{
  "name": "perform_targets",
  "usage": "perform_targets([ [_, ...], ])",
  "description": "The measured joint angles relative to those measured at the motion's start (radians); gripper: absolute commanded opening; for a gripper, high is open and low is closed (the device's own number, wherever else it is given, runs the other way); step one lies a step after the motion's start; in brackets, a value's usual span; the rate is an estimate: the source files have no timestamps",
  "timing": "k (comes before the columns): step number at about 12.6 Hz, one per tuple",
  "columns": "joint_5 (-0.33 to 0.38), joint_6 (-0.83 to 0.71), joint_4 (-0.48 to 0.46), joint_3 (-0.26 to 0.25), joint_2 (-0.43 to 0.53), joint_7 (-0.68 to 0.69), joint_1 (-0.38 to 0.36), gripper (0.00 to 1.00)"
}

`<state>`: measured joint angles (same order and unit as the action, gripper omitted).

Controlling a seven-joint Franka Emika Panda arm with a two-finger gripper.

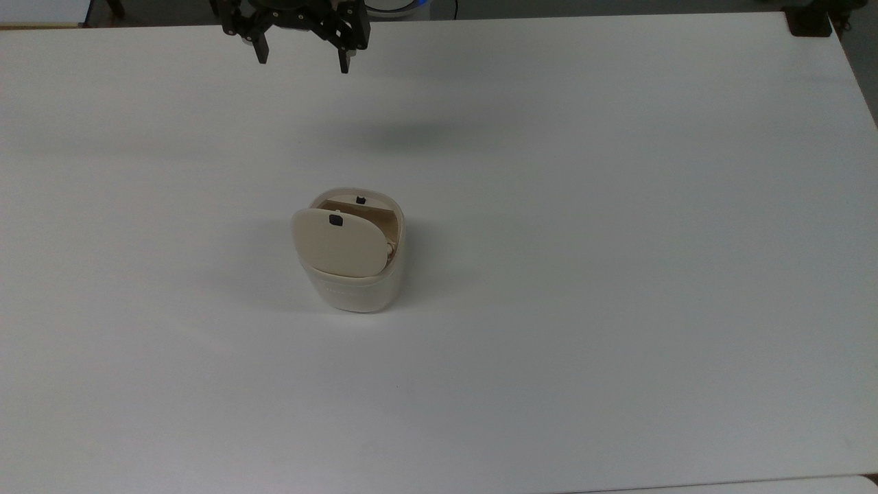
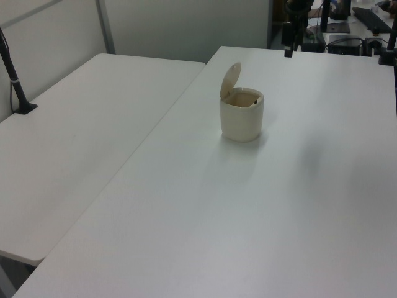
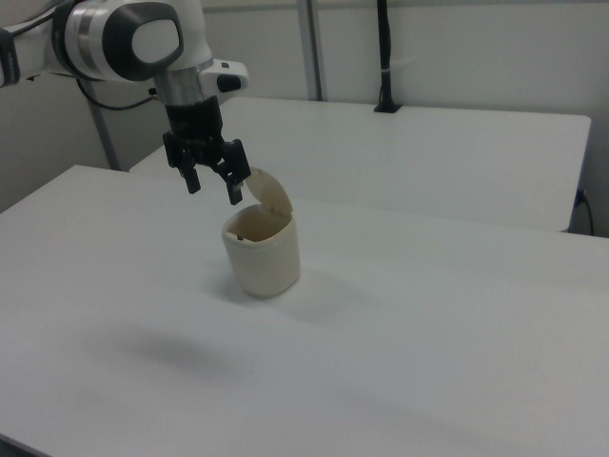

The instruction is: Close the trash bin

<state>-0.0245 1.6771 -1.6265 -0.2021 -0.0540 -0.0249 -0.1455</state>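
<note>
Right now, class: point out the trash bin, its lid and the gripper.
trash bin [image 1: 357, 295], top view, front of the body wall.
lid [image 1: 341, 243], top view, middle of the raised flap.
gripper [image 1: 302, 62], top view, midway between the open fingertips.

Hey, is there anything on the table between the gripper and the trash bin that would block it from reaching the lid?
Nothing visible does. The gripper hangs open above the bare white table, away from the trash bin, whose lid stands up on its hinge. The stretch of table between them holds no other object.
</note>
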Motion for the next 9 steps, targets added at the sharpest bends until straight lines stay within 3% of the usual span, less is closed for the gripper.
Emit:
perform_targets([
  [5, 0.0, 0.0, 0.002, -0.012, 0.0, 0.017, 0.002, 0.99],
  [9, 0.0, 0.0, 0.002, -0.012, 0.0, 0.023, 0.002, 0.14],
])
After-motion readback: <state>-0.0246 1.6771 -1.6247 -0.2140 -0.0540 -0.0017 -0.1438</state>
